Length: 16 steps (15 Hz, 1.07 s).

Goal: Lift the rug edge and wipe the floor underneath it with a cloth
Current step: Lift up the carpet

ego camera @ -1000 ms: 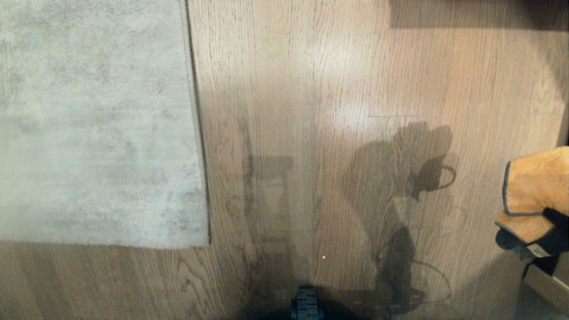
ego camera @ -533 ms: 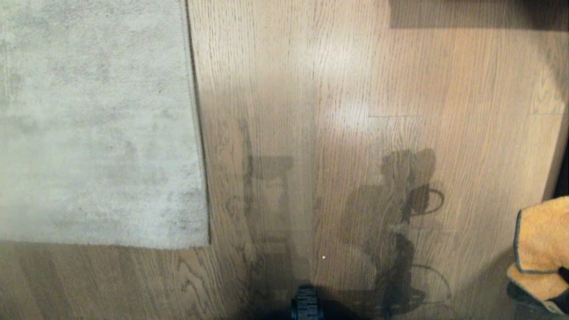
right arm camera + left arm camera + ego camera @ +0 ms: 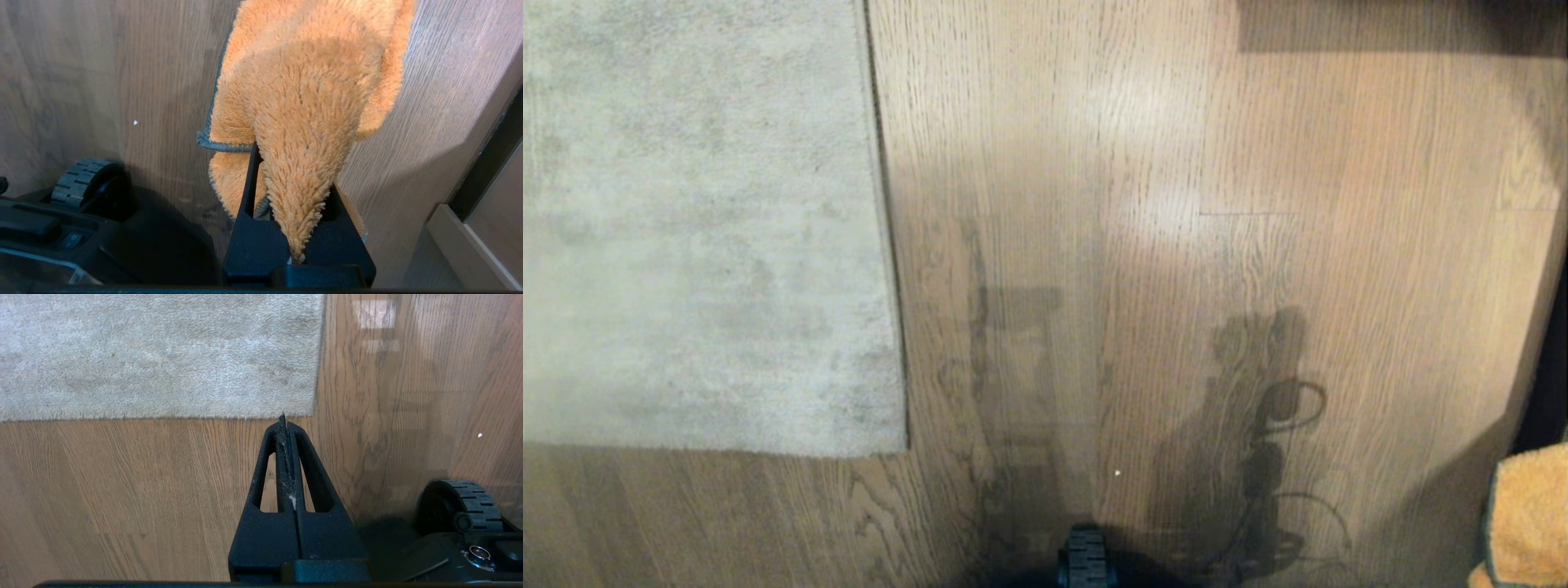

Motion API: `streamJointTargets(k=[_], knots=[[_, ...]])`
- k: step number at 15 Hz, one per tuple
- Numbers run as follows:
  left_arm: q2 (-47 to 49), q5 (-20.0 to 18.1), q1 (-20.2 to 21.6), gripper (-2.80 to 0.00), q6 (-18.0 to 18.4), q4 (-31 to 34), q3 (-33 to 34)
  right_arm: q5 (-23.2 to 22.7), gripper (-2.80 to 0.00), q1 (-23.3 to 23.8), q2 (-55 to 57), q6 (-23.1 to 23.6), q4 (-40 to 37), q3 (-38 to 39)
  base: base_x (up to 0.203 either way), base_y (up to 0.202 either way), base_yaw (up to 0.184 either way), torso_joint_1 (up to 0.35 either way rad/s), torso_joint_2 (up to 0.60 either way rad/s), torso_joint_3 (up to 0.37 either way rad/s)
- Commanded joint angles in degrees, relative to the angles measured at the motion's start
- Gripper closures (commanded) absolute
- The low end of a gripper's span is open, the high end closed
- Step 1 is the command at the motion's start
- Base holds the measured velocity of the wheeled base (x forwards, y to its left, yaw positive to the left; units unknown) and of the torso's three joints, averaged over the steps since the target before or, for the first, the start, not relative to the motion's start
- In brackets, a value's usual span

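The grey-beige rug [image 3: 686,229] lies flat at the left of the head view. The rug edge [image 3: 886,245] runs straight down to a square corner [image 3: 903,447] on the wood-plank floor [image 3: 1135,245]. The orange fluffy cloth [image 3: 1531,523] shows only at the lower right corner of that view. In the right wrist view my right gripper [image 3: 291,163] is shut on the cloth [image 3: 310,90], which drapes over the fingers and hangs above the floor. My left gripper [image 3: 282,420] is shut and holds nothing but lint. It hovers over bare floor just short of the rug corner [image 3: 314,411].
My base's front wheel [image 3: 1085,559] sits at the bottom centre; it also shows as the wheel [image 3: 459,502] and the wheel [image 3: 83,179] in the wrist views. A dark gap and pale furniture frame [image 3: 470,232] border the floor at the right.
My right gripper has drawn back toward the lower right with the cloth; its dark fingers have left the head view and only part of the cloth shows. The left gripper and the rug have not moved.
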State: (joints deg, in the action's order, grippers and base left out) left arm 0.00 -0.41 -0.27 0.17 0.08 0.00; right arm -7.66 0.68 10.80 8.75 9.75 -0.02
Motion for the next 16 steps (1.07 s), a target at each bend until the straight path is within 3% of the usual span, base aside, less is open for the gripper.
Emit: streamJointTargets(k=[1, 4, 6, 16], knots=[[0.0, 0.0, 0.0, 0.00, 0.0, 0.0, 0.0, 0.0, 0.00, -0.4, -6.3, -0.1, -3.5, -0.1, 0.000, 0.000, 0.000, 0.000, 0.00, 0.000], [0.0, 0.0, 0.0, 0.00, 0.0, 0.0, 0.0, 4.1, 0.00, -0.6, -10.6, 0.2, -10.0, -0.1, 0.000, 0.000, 0.000, 0.000, 0.00, 0.000], [0.0, 0.0, 0.0, 0.00, 0.0, 0.0, 0.0, 5.5, 0.00, -0.6, -10.8, -0.4, -10.0, 0.0, 0.000, 0.000, 0.000, 0.000, 0.00, 0.000], [0.0, 0.0, 0.0, 0.00, 0.0, 0.0, 0.0, 5.4, 0.00, -0.6, -10.8, -2.1, -10.0, 0.0, 0.000, 0.000, 0.000, 0.000, 0.00, 0.000]])
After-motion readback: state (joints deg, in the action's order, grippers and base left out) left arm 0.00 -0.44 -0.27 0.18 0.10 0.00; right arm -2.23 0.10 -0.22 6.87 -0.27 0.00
